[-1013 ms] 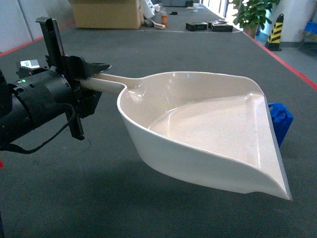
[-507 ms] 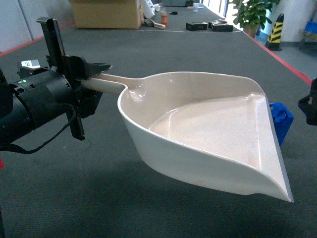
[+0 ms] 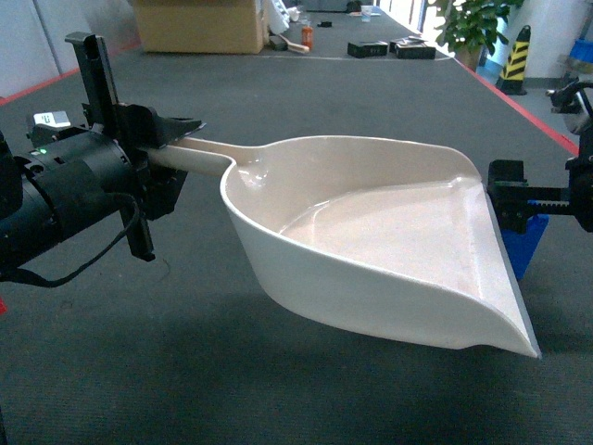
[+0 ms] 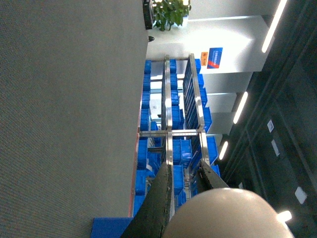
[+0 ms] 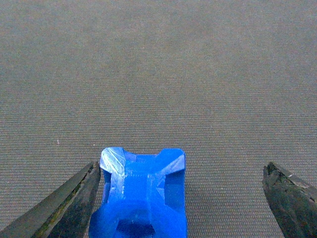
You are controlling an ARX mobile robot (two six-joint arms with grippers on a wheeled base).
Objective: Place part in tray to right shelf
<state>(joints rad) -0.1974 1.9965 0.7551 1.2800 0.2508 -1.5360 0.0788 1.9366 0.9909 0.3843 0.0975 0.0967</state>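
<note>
The cream plastic dustpan-shaped tray (image 3: 389, 250) hangs held by its handle in the left gripper (image 3: 171, 139); beyond its lip, the right gripper (image 5: 181, 198), newly arrived, straddles the small blue faceted part (image 5: 143, 196) on the carpet, jaws wide for pickup.

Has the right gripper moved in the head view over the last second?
Yes. The right gripper has come in from the right edge toward the tray, now over the part.

The left tool (image 3: 171, 139) is clamped tight on the tray's handle (image 3: 199, 153). The right tool (image 5: 181, 198) points down, fingers spread wide around the part (image 5: 141, 196).
</note>
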